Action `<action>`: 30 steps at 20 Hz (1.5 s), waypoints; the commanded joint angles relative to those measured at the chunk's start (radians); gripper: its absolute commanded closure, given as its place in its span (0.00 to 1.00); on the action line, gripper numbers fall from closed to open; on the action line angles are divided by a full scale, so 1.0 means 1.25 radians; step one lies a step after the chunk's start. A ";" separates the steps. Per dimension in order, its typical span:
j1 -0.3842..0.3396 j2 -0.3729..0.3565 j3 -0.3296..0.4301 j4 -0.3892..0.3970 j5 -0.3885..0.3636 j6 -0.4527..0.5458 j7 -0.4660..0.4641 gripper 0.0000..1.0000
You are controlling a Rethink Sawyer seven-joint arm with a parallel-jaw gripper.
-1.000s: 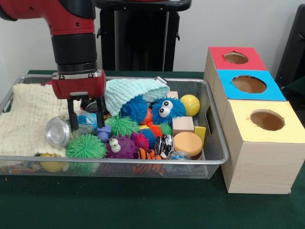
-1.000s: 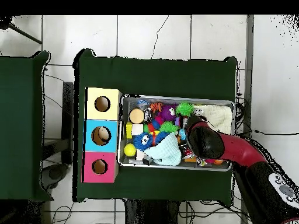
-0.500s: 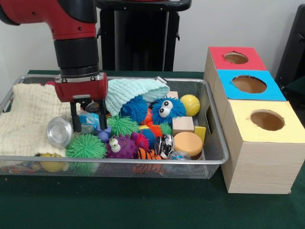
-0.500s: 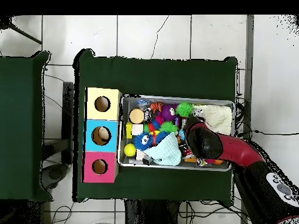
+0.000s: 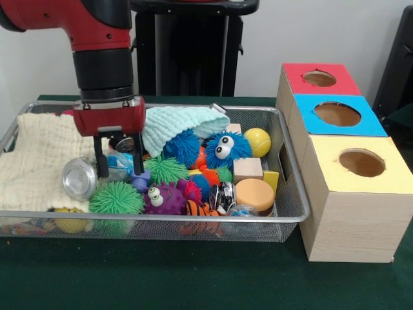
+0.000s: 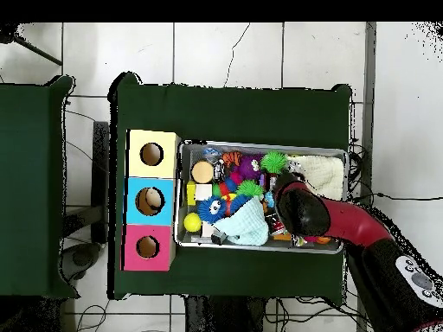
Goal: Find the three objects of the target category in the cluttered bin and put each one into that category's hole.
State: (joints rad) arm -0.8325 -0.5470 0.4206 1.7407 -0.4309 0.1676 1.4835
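Where spiky balls [image 5: 116, 198] crowd, mesh bin [image 5: 293, 194]

Wire bin [image 5: 293, 216] crammed with toys; three-hole box [image 5: 352, 200] touching beside.

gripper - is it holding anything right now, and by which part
Nothing is held. The gripper is open, its fingers down in the bin on either side of a bluish item, not closed on it.
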 commanded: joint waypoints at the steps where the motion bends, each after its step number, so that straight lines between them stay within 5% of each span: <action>1: -0.065 -0.007 0.191 -0.040 -0.135 0.200 -0.320 0.00; 4: -0.080 -0.012 0.245 -0.057 -0.178 0.265 -0.404 0.00; 11: -0.122 0.003 0.331 -0.031 -0.249 0.287 -0.441 0.00; 30: -0.102 0.036 0.287 -0.012 -0.410 0.197 -0.297 0.00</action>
State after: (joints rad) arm -0.9732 -0.5304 0.7683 1.7396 -0.8499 0.4342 1.2579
